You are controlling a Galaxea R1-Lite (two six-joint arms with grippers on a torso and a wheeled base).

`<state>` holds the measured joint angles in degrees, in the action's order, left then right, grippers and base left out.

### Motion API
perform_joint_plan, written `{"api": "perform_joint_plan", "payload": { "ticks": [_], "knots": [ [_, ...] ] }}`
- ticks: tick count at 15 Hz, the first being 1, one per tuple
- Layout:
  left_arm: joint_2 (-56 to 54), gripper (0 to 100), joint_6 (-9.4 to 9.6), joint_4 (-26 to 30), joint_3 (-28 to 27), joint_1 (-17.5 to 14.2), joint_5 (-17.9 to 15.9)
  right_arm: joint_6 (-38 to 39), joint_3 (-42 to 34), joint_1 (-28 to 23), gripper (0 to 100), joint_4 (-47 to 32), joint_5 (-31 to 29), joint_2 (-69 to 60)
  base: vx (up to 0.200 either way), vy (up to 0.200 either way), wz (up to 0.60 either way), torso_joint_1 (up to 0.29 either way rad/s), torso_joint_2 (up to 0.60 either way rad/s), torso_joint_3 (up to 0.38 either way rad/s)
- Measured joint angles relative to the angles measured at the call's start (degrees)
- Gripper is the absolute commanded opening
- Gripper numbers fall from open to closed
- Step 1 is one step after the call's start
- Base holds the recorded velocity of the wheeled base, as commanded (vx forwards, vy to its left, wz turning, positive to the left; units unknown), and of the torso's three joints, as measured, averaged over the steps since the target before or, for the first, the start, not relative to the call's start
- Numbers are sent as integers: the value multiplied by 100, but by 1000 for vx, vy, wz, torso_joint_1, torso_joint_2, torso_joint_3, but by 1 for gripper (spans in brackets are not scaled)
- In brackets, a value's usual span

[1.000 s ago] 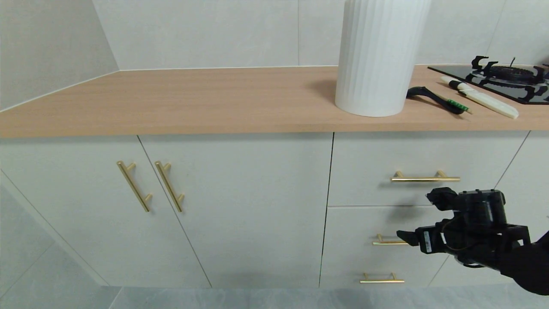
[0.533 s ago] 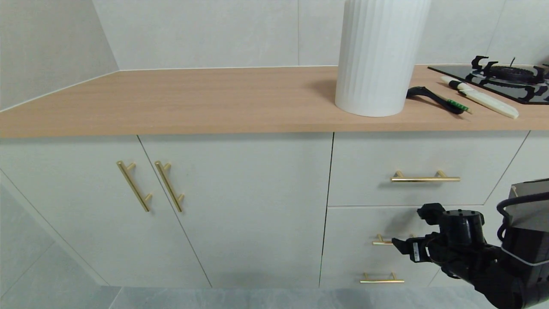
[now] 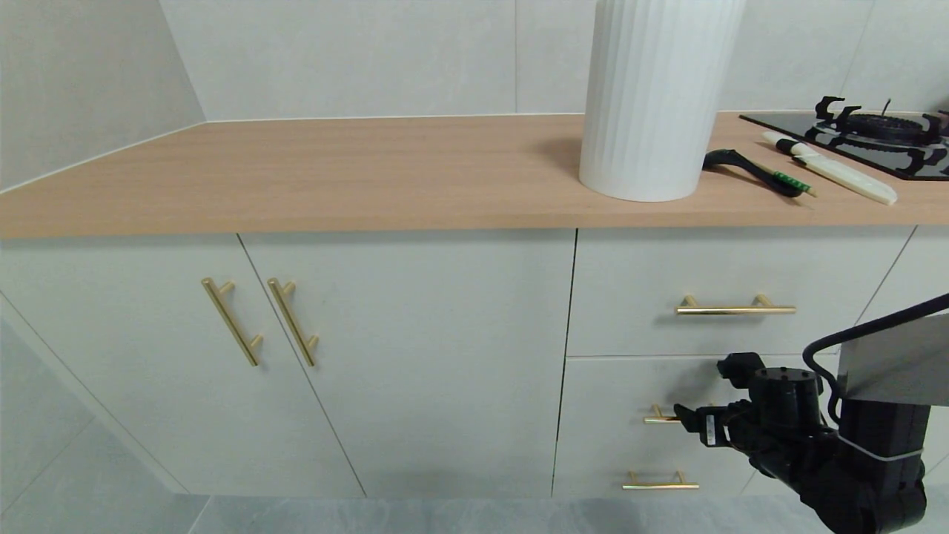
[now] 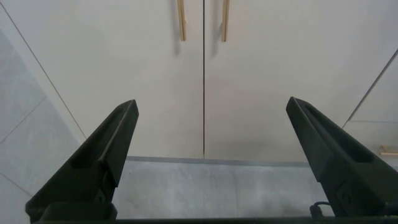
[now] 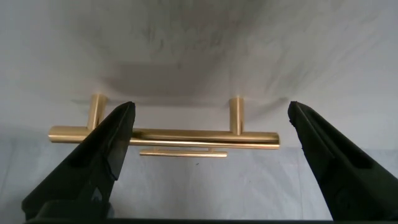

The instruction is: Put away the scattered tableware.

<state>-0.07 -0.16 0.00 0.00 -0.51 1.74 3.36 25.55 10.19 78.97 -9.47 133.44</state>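
Left gripper (image 4: 211, 107): fingers spread wide, nothing held; two cupboard doors (image 4: 261, 74) with gold pulls are faced well ahead of the tips. On the countertop (image 3: 334, 170), far above and beyond both pairs of fingers, a ribbed white container (image 3: 652, 96) is stood upright. The tableware is laid just past it: a black-handled utensil (image 3: 749, 169) and a white utensil (image 3: 838, 172), neither yet gathered. Right gripper (image 5: 211, 109): fingers likewise fully parted and empty, brought close to the middle drawer handle (image 5: 165, 135). The bar is seen ahead of the tips, running across the gap and beyond one finger; contact cannot be made out. The step in hand is judged to be opening this drawer, so that the tableware can be stowed. Next, the bar must be taken between the fingers. The gap appears to lie along the bar rather than across it, so a wrist roll may be called for before closing and a straight pull outward.
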Motion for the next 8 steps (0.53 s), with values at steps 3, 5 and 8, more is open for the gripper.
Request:
{"api": "perform_joint_plan", "payload": {
  "ticks": [3,5,8],
  "knots": [
    [0,100,0,0,0,0,0,-6,2,6,100,12,4,99,0,0,0,0,0,0],
    [0,100,0,0,0,0,0,-28,-20,6,100,21,6,127,0,0,0,0,0,0],
    [0,100,0,0,0,2,0,-72,-107,6,100,-9,15,138,0,0,0,0,0,0]
  ]
}}
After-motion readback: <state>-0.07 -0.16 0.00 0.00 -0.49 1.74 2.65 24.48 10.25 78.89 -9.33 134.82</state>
